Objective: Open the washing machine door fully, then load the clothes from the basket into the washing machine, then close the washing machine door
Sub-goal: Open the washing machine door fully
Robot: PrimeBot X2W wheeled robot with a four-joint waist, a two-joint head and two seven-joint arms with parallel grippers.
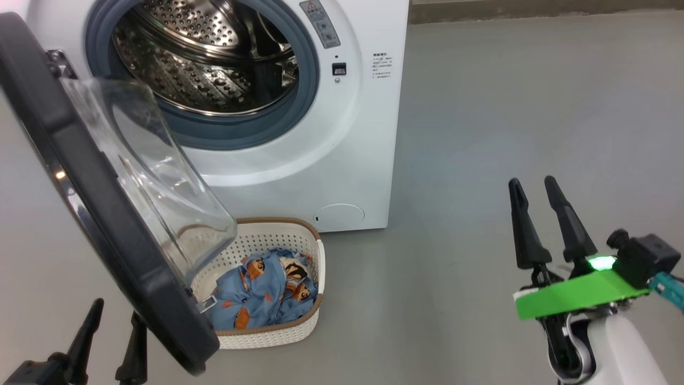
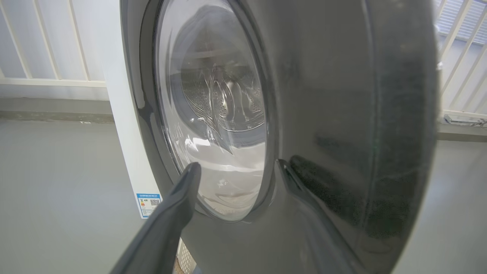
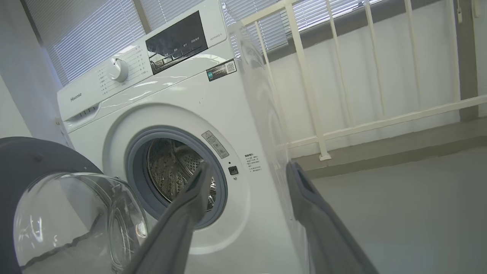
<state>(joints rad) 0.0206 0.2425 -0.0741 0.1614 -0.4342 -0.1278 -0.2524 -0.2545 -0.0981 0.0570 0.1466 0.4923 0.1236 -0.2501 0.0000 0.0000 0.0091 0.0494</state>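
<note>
Washing machine door [image 1: 96,214] hung partly open over the basket [image 1: 278,220]. The left pincer [image 1: 117,313] and right pincer [image 1: 532,182] were spread and empty. Swinging the door wider seemed next.

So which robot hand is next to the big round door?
The left gripper, beside the washing machine door; the right gripper is far off over floor.

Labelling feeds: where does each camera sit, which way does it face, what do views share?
Head view: on the head, looking down at washer, open door, basket, clothes; left gripper and right gripper show.
Left wrist view: left wrist, close to the door's outer face; its fingers show.
Right wrist view: right wrist, low, looking up at the washer's front; its fingers show.
Shared: all show door and washer.
</note>
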